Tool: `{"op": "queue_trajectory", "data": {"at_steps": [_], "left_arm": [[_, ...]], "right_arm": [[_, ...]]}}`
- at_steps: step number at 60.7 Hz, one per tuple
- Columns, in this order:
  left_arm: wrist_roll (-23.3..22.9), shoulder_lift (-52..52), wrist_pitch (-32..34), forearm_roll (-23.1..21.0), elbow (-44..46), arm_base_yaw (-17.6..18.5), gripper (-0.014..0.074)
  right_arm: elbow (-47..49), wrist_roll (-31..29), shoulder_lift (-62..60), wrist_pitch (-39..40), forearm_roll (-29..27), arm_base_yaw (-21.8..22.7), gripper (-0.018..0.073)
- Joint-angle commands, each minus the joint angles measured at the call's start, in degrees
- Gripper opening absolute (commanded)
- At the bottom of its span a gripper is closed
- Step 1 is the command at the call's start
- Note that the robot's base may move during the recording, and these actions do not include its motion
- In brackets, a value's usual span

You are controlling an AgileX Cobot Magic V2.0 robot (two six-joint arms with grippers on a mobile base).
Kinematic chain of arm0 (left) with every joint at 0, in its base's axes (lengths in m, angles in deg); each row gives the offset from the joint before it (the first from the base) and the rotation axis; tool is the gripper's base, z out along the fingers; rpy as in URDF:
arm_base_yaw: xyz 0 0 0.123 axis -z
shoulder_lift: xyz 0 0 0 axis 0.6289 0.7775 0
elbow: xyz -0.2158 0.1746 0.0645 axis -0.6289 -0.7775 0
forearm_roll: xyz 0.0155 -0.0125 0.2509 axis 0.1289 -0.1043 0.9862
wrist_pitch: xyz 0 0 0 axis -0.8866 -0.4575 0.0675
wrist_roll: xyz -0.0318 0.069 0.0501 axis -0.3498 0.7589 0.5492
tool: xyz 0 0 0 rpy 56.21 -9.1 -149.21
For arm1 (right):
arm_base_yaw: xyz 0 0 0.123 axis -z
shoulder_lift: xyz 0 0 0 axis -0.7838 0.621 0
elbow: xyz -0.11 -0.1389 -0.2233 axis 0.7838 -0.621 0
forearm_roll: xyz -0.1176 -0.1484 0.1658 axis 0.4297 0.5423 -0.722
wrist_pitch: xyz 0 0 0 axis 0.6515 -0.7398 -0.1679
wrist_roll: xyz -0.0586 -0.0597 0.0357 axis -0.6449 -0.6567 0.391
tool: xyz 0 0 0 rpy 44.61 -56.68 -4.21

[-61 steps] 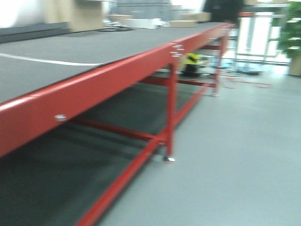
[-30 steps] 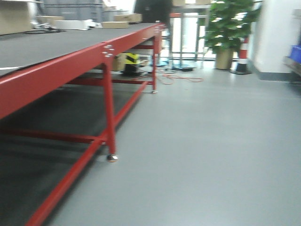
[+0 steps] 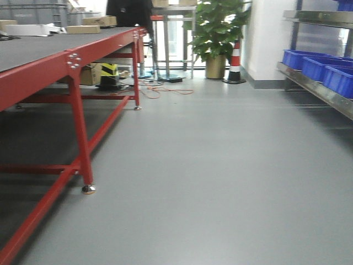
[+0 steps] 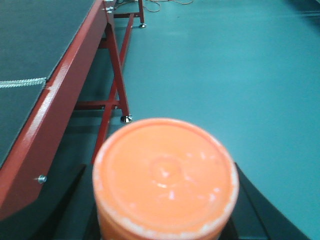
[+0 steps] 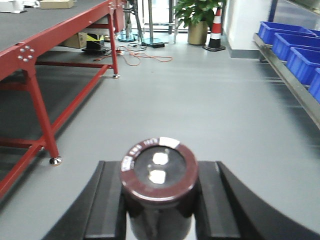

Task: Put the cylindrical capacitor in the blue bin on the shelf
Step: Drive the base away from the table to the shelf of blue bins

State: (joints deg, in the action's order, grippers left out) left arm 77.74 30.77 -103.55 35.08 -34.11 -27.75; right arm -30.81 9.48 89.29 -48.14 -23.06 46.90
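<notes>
Left gripper (image 4: pixel 165 212) points forward, tilted slightly floorward, clamped on the cylindrical capacitor (image 4: pixel 165 175), its orange end cap facing us. Right gripper (image 5: pixel 159 205) sits alike, gripping a dark cylinder (image 5: pixel 159 172). From the front we note the shelf (image 3: pixel 315 89) at 3 o'clock, the red table (image 3: pixel 52 69) at 9.

Matt plastic cylindrical capacitor (image 4: pixel 165 177), shiny steel shelf (image 3: pixel 309 85), glossy plastic bins (image 3: pixel 317 67), red-painted metal table frame (image 3: pixel 79 132)

A long counter (image 3: pixel 33 52) with red legs and a dark top stands at the left on the grey floor (image 3: pixel 220 165), with cardboard boxes (image 3: pixel 99 21) at its far end. Beyond it a potted plant (image 3: pixel 215 27) stands just beside 1 striped traffic cone (image 3: pixel 236 59), and an orange cable (image 3: pixel 165 91) lies near the counter's far leg.
</notes>
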Motion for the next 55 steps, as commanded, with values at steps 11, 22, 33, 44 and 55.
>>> {"op": "queue_trajectory", "data": {"at_steps": [11,22,33,44,55], "left_arm": [[0.0,-0.2,1.6,0.0,-0.1,-0.2,-0.0111],[0.0,-0.2,1.6,0.0,-0.1,-0.2,-0.0111],[0.0,-0.2,1.6,0.0,-0.1,-0.2,-0.0111],[0.0,-0.2,1.6,0.0,-0.1,-0.2,-0.0111],[0.0,-0.2,1.6,0.0,-0.1,-0.2,-0.0111]], "right_arm": [[-0.1,-0.3,-0.2,1.4,0.5,0.0,-0.0158],[-0.1,-0.3,-0.2,1.4,0.5,0.0,-0.0158],[-0.1,-0.3,-0.2,1.4,0.5,0.0,-0.0158],[-0.1,-0.3,-0.2,1.4,0.5,0.0,-0.0158],[-0.1,-0.3,-0.2,1.4,0.5,0.0,-0.0158]]}}
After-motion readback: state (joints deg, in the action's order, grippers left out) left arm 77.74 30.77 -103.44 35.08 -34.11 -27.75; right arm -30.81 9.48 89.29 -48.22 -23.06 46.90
